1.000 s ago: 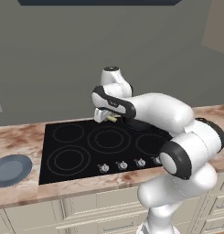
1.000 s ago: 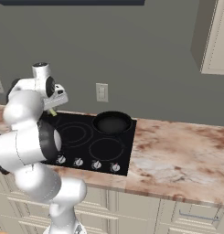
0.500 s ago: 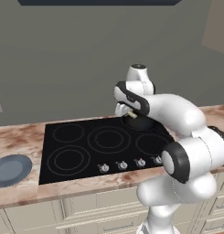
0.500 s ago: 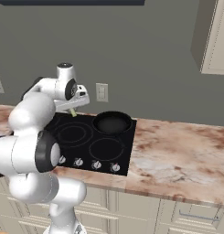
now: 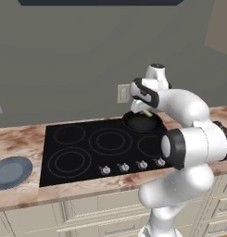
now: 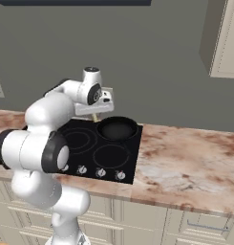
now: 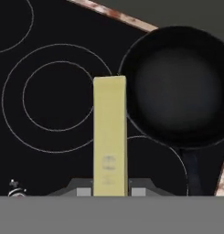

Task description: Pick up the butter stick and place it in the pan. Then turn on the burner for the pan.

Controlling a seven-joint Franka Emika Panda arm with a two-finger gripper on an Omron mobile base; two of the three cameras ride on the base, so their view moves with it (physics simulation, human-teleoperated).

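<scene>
While my gripper (image 7: 110, 192) hangs in the air above the black glass cooktop (image 5: 87, 148), its jaws are closed tight on the butter stick (image 7: 109, 139), which I hold by one end so that the pale-yellow bar runs straight out from between my fingers. In the hand view the stick's far end comes up just beside the rim of the pan (image 7: 179, 93), close to touching it in the picture, though the butter is up in the air and not in the pan. The black frying pan sits on one of the rear burners, its dark inside bare, its handle (image 7: 192, 171) pointing back toward the bottom of the hand view. Next to the pan, under the stick, lies a burner ring (image 7: 56, 97).

From the left base view my gripper (image 5: 143, 111) is over the back of the cooktop, just above the far-left edge of the pan (image 5: 142, 122), with a sliver of the butter stick (image 5: 147, 112) showing below the hand. From the right base view the gripper (image 6: 96, 115) is just to the left of the pan (image 6: 117, 129), the stick (image 6: 95, 117) pointing down. A row of knobs (image 5: 132, 165) lines the cooktop's front edge. A blue-grey plate (image 5: 10, 171) rests on the marbled counter (image 6: 185, 165), well to the left of the cooktop. A wall outlet (image 5: 123, 93) sits behind my arm.
</scene>
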